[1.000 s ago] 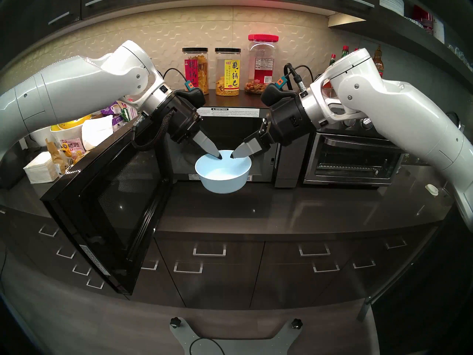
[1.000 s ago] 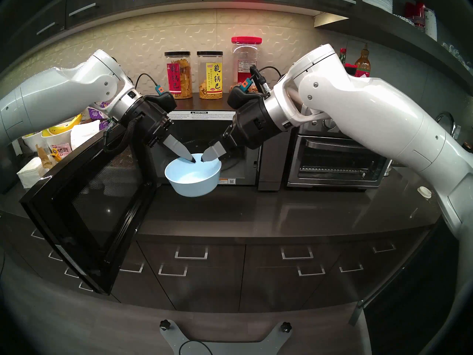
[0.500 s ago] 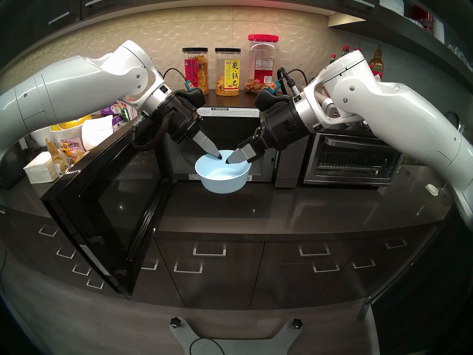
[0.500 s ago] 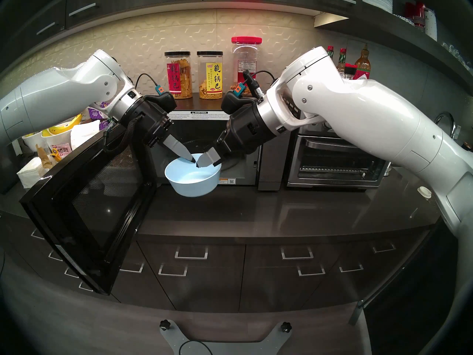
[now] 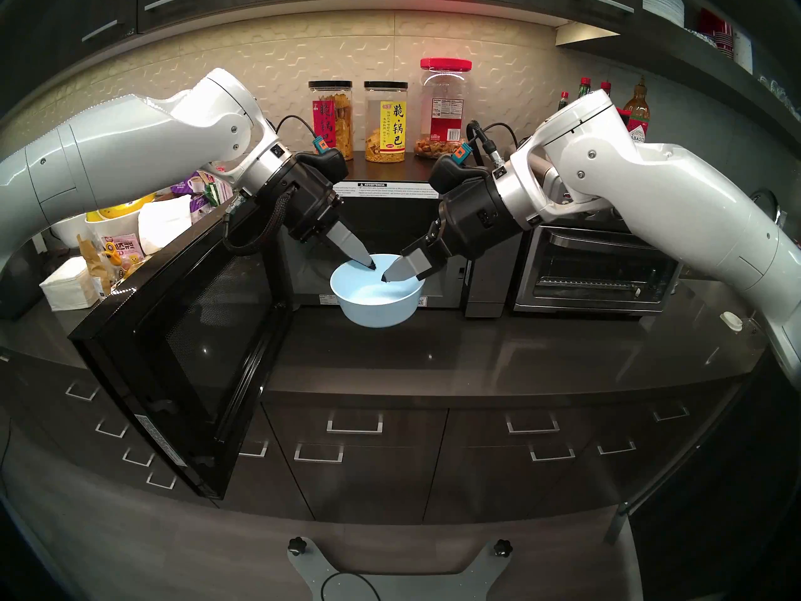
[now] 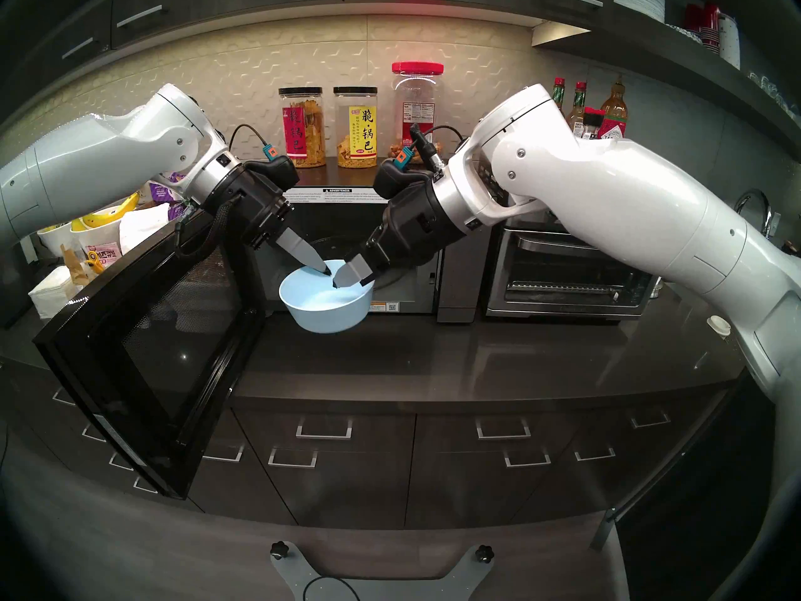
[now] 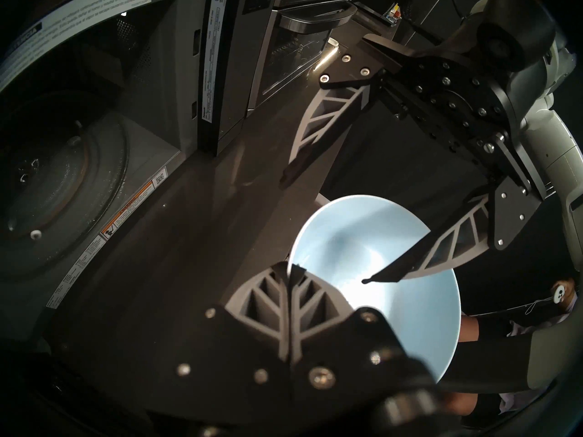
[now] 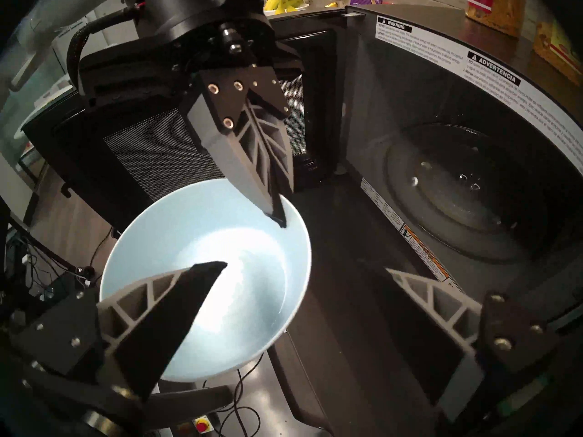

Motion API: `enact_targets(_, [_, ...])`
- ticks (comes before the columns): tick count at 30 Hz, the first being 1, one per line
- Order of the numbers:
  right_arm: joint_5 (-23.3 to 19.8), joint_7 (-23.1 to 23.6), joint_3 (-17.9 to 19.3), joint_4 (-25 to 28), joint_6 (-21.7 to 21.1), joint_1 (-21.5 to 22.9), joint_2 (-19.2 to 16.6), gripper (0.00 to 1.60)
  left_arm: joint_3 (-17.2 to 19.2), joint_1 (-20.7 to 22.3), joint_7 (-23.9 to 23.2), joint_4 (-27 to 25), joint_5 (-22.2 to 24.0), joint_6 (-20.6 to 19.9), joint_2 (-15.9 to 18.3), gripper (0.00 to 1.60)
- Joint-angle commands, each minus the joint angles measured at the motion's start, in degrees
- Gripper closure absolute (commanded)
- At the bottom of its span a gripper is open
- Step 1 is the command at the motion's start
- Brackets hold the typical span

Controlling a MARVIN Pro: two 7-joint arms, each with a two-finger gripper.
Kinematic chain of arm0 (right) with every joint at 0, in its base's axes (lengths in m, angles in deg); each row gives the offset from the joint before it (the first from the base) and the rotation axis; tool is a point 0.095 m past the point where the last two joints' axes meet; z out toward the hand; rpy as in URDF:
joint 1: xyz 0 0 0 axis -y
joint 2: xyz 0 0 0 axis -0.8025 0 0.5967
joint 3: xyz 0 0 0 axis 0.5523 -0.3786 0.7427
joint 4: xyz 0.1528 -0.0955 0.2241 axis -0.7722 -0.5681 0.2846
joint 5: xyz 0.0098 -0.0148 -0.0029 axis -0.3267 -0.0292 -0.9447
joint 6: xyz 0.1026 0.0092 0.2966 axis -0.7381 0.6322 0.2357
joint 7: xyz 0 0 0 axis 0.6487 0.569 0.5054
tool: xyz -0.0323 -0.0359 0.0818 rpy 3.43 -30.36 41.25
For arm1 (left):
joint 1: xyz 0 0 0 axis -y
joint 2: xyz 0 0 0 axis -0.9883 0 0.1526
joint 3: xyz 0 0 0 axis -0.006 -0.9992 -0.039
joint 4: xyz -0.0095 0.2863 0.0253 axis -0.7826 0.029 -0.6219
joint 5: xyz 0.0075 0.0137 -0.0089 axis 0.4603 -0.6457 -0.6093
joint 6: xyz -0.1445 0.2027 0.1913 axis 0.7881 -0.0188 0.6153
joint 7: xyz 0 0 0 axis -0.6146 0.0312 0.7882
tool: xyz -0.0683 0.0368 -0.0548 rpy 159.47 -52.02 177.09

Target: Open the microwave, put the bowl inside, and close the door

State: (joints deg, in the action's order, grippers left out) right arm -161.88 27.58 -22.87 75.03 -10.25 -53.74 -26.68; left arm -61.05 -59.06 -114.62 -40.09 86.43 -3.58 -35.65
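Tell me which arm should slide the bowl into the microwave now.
Left, probably: its fingers are already shut on the bowl rim, while the right gripper is open, straddling the rim.

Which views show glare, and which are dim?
Right wrist view: bright glare washes out the bowl's inside; the microwave cavity is dim. Left wrist view: dark, with milder glare in the bowl. Head views: evenly lit, with fisheye bending and dark rims.

The left tool [image 5: 372, 266] hides the bowl [image 5: 377, 298] rim at 10 o'clock; both arms mask the microwave [image 5: 390, 216] top corners, and the warning labels' small print blurs unreadable
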Motion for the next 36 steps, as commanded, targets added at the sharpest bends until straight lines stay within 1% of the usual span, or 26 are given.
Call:
enact_targets(1, [-0.3, 0.4, 0.3, -0.1, 0.2, 1.3, -0.3, 0.00, 0.7, 1.2, -0.3, 0.0, 0.0, 0.1, -0.3, 1.60])
enact_targets(23, [0.0, 1.0, -0.5, 0.3, 0.2, 1.5, -0.4, 0.00, 0.5, 1.5, -0.1, -0.2, 0.2, 0.1, -0.3, 1.60])
enact_targets(25, [0.0, 1.0, -0.6, 0.4, 0.2, 1.5, -0.4, 0.04, 0.5, 1.5, -0.1, -0.3, 0.2, 0.1, -0.3, 1.60])
enact_targets(27, [0.0, 1.0, -0.6, 0.5, 0.2, 1.5, -0.5, 0.13, 0.4, 1.5, -0.1, -0.3, 0.2, 0.1, -0.3, 1.60])
enact_targets(31, [0.0, 1.1, -0.7, 0.5, 0.2, 1.7, -0.5, 0.38, 0.3, 1.6, -0.1, -0.4, 0.2, 0.1, -0.3, 1.60])
enact_targets(34, [0.0, 1.2, -0.7, 0.5, 0.2, 1.7, -0.6, 0.65, 0.3, 1.7, -0.2, -0.3, 0.1, 0.1, -0.4, 1.60])
enact_targets(35, [0.0, 1.2, -0.7, 0.5, 0.2, 1.8, -0.6, 0.68, 0.3, 1.7, -0.2, -0.3, 0.1, 0.1, -0.4, 1.60])
enact_targets(36, [0.0, 1.3, -0.7, 0.5, 0.2, 1.8, -0.6, 0.76, 0.3, 1.7, -0.2, -0.3, 0.1, 0.1, -0.4, 1.60])
